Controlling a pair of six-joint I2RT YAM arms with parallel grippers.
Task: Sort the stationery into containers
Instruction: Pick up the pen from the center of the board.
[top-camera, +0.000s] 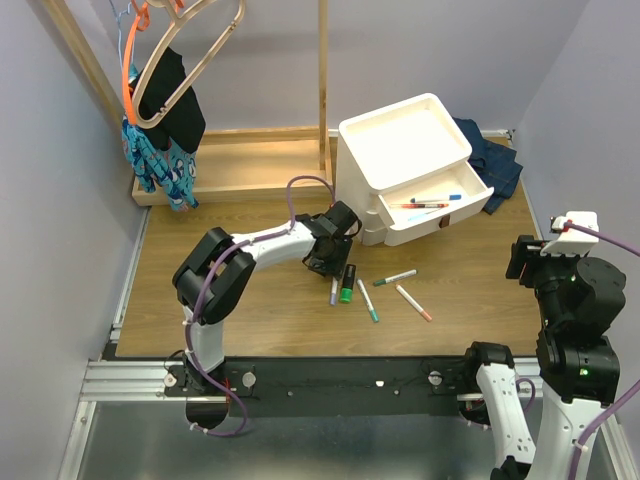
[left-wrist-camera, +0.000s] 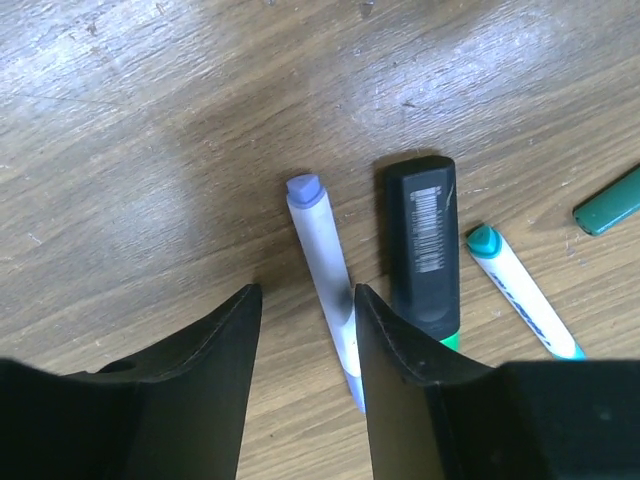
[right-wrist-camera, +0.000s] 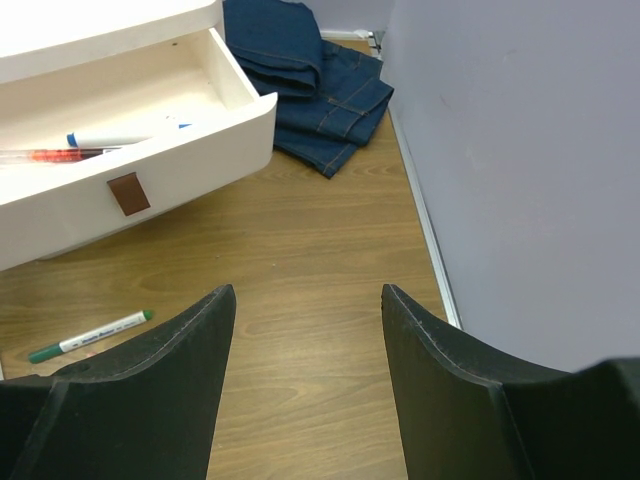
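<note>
The left gripper (left-wrist-camera: 305, 292) was set low, jaws half apart and empty; the tube (left-wrist-camera: 318, 250) lay partly under one finger, partly between them, near of the open drawer (top-camera: 440, 228). Were it closed so, the tube could be pinched off-centre and flicked against the black marker (left-wrist-camera: 422, 240) beside it

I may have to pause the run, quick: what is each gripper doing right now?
Left gripper: open, holding nothing; a pale pen lies beside one finger.
Right gripper: open, holding nothing.
</note>
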